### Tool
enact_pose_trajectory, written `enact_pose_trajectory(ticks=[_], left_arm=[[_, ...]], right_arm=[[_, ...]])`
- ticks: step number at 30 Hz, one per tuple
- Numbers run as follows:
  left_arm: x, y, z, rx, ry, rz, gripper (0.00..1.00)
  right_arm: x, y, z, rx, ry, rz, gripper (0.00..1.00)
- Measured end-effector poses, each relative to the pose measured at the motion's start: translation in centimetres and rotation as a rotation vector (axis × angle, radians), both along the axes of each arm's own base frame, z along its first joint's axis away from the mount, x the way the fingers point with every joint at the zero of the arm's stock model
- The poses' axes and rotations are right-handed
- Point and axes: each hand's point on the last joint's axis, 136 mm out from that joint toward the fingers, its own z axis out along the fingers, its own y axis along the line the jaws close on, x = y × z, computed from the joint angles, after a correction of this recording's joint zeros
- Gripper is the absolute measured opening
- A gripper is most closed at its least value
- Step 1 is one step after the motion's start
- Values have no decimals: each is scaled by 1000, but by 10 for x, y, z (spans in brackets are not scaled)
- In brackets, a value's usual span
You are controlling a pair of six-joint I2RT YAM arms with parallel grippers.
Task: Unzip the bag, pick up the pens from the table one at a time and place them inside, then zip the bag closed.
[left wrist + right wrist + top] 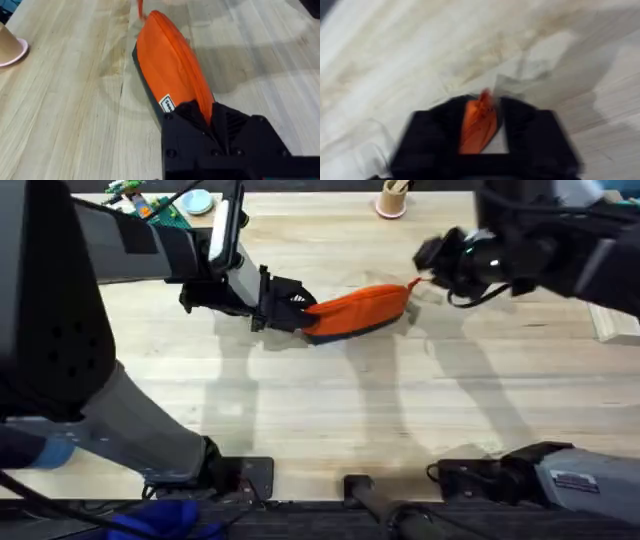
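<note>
- Pale wooden desk [330,410] carried the bag [355,310] at upper centre.
- Left end effector [295,308] gripped the bag's left end.
- Right end effector [420,280] released its right tip.

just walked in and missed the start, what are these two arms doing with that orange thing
Both arms are working on the bag, an orange pouch with a dark base lying on the table. The left gripper is clamped on one end of it, and the right gripper is letting go of something small and orange at the opposite end, probably the zipper pull. The pouch is held only by the left gripper. Whether the zipper is open or closed cannot be told.
</note>
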Motion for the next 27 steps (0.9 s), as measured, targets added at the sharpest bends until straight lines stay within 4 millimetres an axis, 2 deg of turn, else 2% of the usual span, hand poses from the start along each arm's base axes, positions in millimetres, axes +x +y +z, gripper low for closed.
enact_pose_trajectory(ticks=[4,5,15,16,17,21,22,24,27], left_arm=[[0,0,0,0,2,2,43],[0,0,0,0,2,2,43],[0,0,0,1,3,1,55],[0,0,0,1,3,1,100],[-1,1,0,1,7,1,191],[0,3,-1,5,6,8,844],[0,3,-1,5,9,10,949],[1,3,-1,5,7,10,990],[1,3,-1,5,7,10,993]], right_arm=[[0,-9,23,3,-66,-22,923],[-1,-10,25,-1,-69,-19,976],[-9,-12,18,-15,-25,-17,996],[-10,-12,17,-16,-21,-17,996],[-10,-12,17,-17,-19,-17,996],[-11,-12,17,-18,-17,-17,995],[-11,-12,17,-18,-17,-17,995],[-11,-12,17,-18,-17,-17,996],[-11,-12,17,-20,-17,-15,996]])
